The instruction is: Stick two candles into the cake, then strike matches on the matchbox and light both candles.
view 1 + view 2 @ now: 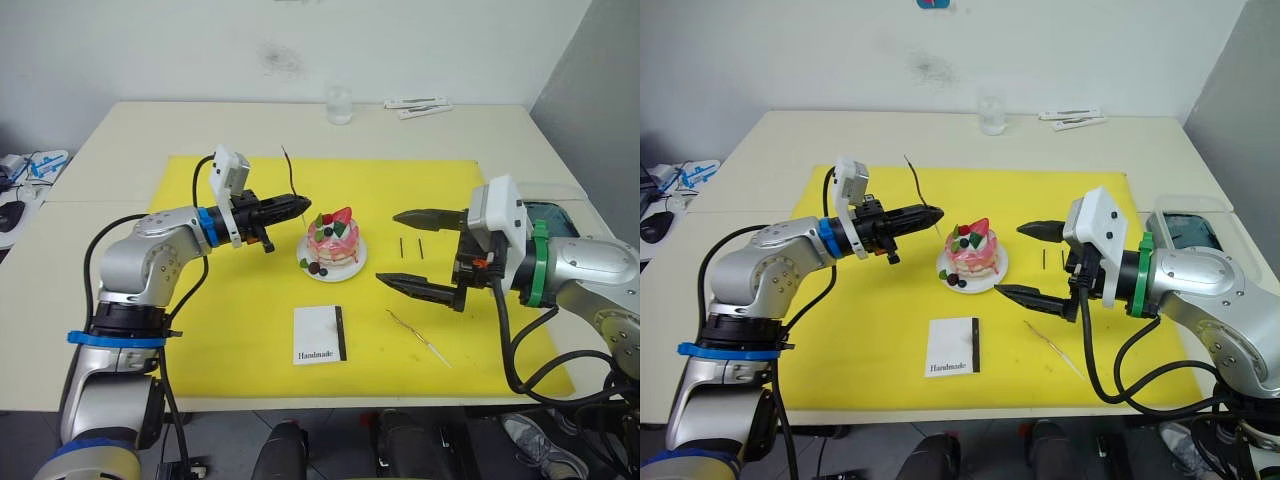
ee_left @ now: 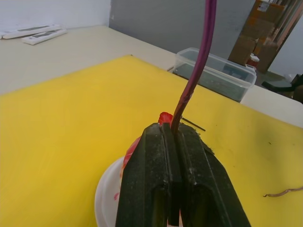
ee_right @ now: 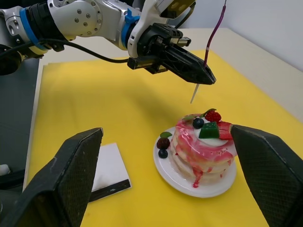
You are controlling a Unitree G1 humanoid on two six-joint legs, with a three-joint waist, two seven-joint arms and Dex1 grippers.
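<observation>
left end effector (image 1: 300, 205) clamped on 1 candle (image 1: 290, 172), right end effector (image 1: 408, 250) wide apart, empty

Head pair: my two eye views look forward and down over the whole surface (image 1: 120, 130) from above, sharing nearly the same scene, slightly offset. Left wrist view: very near, facing along my left pincer (image 2: 176, 137) across the yellow mat (image 2: 71, 132). Right wrist view: low and near, facing the cake (image 3: 203, 146), which all four views share.
</observation>
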